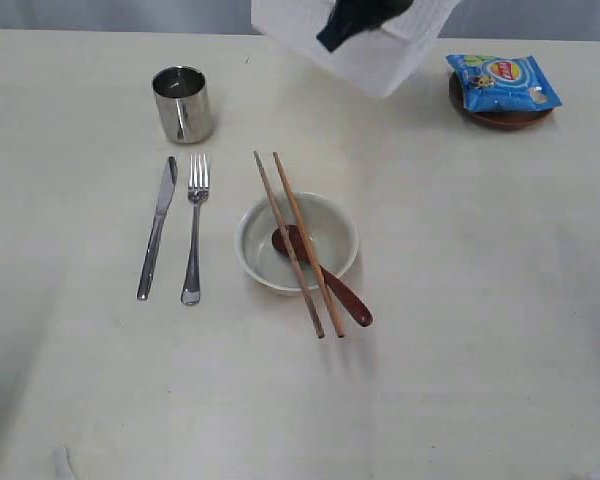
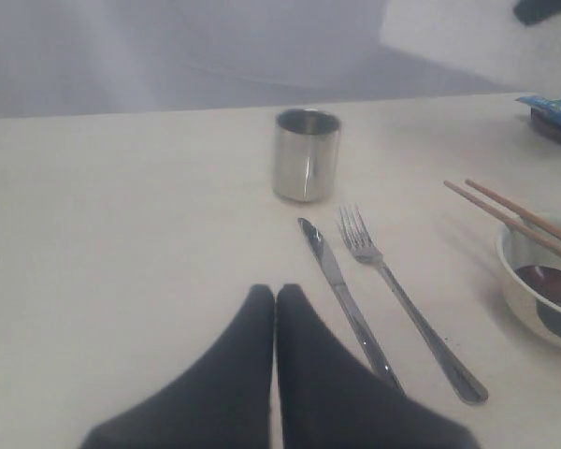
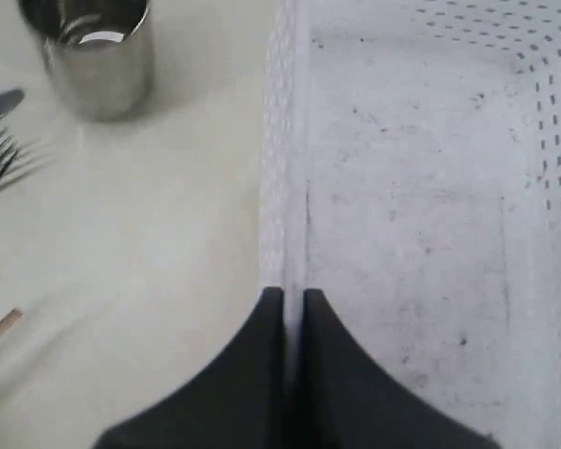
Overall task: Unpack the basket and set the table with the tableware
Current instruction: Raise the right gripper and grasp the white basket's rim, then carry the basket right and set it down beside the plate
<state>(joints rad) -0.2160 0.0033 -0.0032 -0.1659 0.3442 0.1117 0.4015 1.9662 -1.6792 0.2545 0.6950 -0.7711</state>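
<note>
Grip first — your right gripper (image 3: 293, 296) pinches the basket (image 3: 430, 206) wall, so carry it level, clear of the cup (image 1: 183, 103). Your left gripper (image 2: 275, 292) is closed, empty.

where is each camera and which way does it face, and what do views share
Exterior view: high, looking down on the off-white matte table with the shiny steel cup, steel knife and steel fork laid out; the right hand shows at the top edge, holding the white plastic lattice basket.
Left wrist view: low, looking across the table toward the cup; its shut, empty left hand shows.
Right wrist view: looking down along the right hand, shut on the basket's wall.
Shared: the cup appears in all three.
</note>
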